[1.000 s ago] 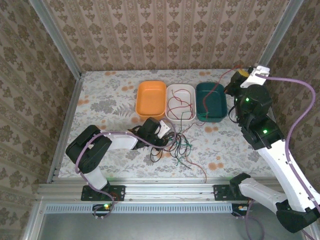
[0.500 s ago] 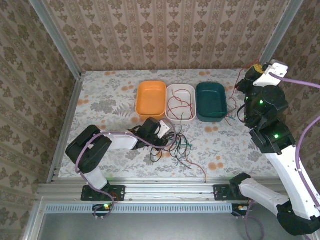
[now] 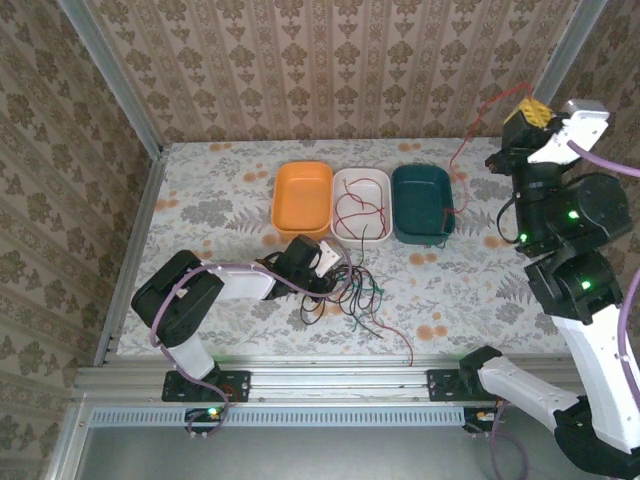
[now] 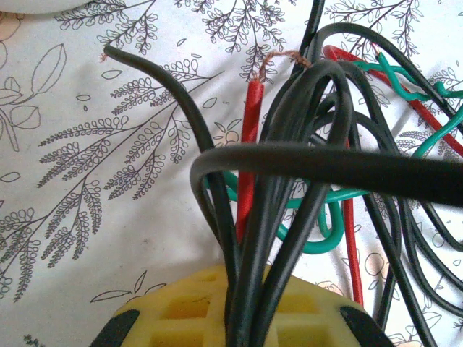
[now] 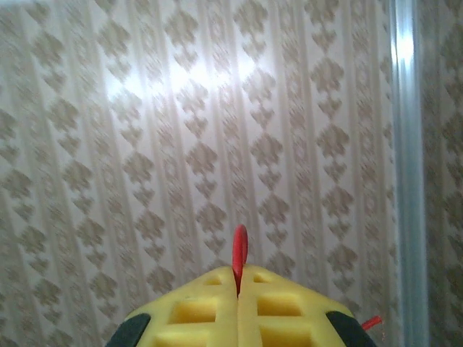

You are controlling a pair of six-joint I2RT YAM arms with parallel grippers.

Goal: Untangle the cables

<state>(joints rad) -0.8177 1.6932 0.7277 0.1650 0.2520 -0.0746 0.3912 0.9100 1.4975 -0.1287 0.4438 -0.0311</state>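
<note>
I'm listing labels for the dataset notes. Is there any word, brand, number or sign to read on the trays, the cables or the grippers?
No readable text anywhere.
The orange tray, white tray and green tray: plain.
The cables: no print visible.
The left gripper and right gripper: bare yellow pads, no marking.
The wallpaper and tablecloth: ornament only.

Cables: I see smooth, slightly glossy plastic insulation in black, red and green; one red end shows frayed bare copper.
Left gripper: yellow plastic pads, matt, waffle-moulded.
Trays: smooth plastic, soft sheen.
Table cover: matt floral print; looks to me like cloth or paper.
Frame rails: brushed aluminium, dull shine.
Walls: matt patterned wallpaper.
</note>
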